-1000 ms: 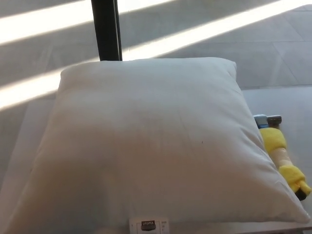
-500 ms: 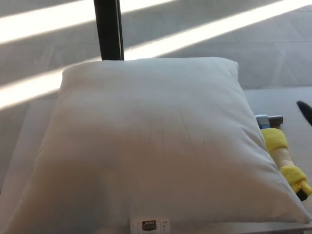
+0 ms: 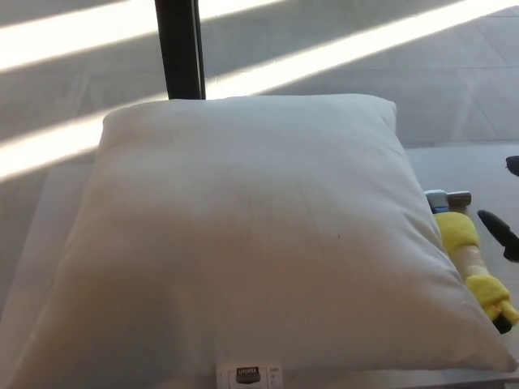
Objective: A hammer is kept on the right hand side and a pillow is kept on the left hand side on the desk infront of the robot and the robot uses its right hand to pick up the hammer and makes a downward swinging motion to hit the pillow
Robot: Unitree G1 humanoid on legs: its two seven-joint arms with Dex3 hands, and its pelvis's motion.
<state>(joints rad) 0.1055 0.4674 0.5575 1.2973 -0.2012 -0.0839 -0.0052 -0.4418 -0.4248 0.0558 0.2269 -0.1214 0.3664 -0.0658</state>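
Right hand (image 3: 504,219) just poking in at right edge of desk (image 3: 486,166), only fingertips showing, holding nothing, can't tell how open. Hammer (image 3: 469,255) lying beside pillow (image 3: 251,235), near-right corner. Looks like reach step; next needs lowering onto handle, closing.

Hard daylight falls in bright diagonal bands across the floor (image 3: 340,57), overexposed to near white. The pillow (image 3: 251,235) lies in soft, even shade, its near half tinted warm. Focus is slightly soft overall; the label (image 3: 247,375) text is unreadable.
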